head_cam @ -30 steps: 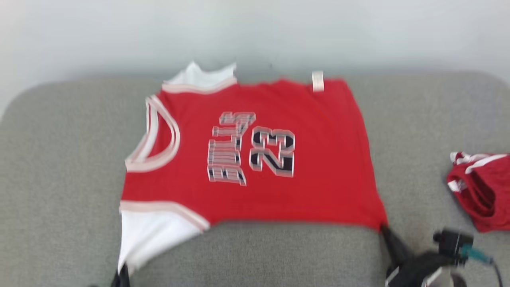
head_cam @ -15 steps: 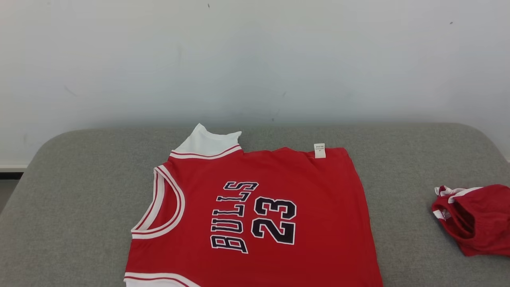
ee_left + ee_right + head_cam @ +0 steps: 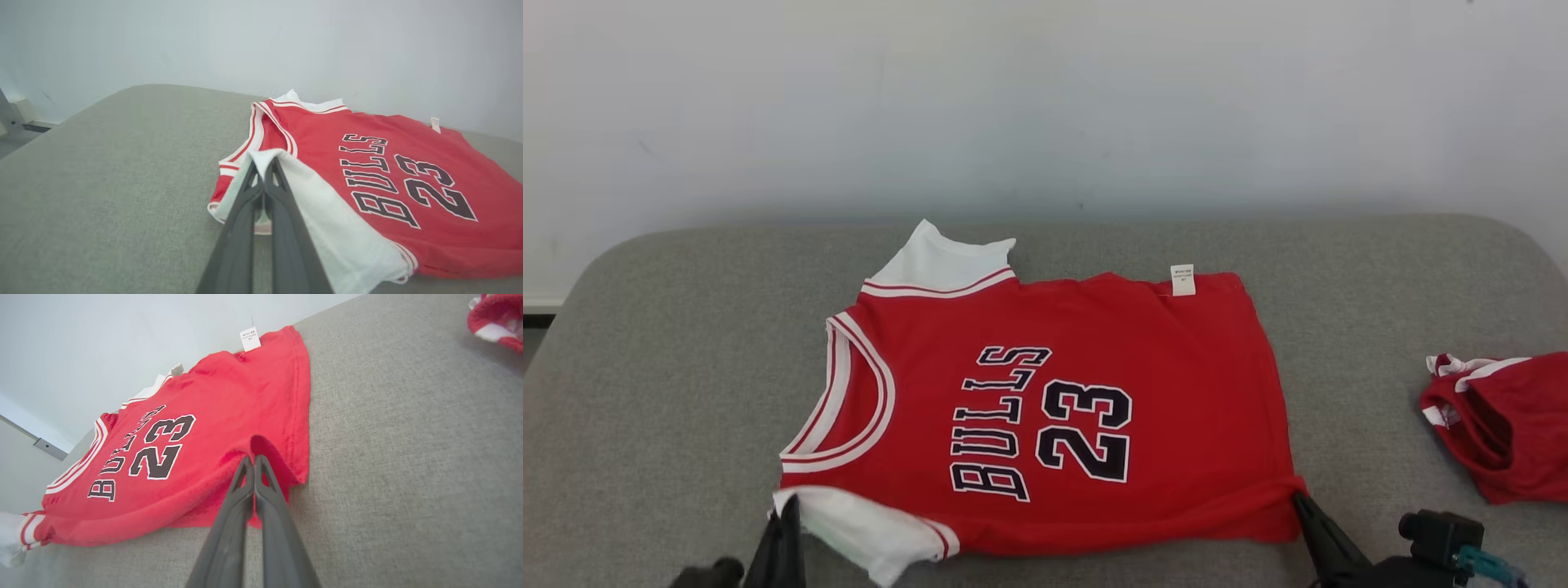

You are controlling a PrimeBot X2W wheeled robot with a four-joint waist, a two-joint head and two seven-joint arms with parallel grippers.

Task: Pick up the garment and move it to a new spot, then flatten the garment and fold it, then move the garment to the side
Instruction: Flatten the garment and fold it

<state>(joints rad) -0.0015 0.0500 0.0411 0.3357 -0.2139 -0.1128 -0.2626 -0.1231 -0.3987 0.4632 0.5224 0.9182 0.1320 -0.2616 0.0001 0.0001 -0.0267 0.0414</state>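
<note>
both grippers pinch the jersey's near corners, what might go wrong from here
The left gripper holds only the thin white shoulder flap; it might slip out mid-fold.
The right gripper has bunched a corner of the jersey, so a crease could get folded in.
Swinging right could snag the second red garment.

On the red jersey [image 3: 1192,392] the word "BULLS" [image 3: 998,425] is printed in black capital letters with a white outline. Just beside it stands the number "23" [image 3: 1085,430], in the same black with a white outline but in larger figures. In the head view both stand in the middle of the frame and are turned sideways, so that the word reads from the bottom upward. In the left wrist view they are at the right of the frame. In the right wrist view they are at the left, where the far letters of the word are harder to read. A small white tag [image 3: 1183,279] at the upper edge of the jersey carries some lines of print, too small to read.
</note>
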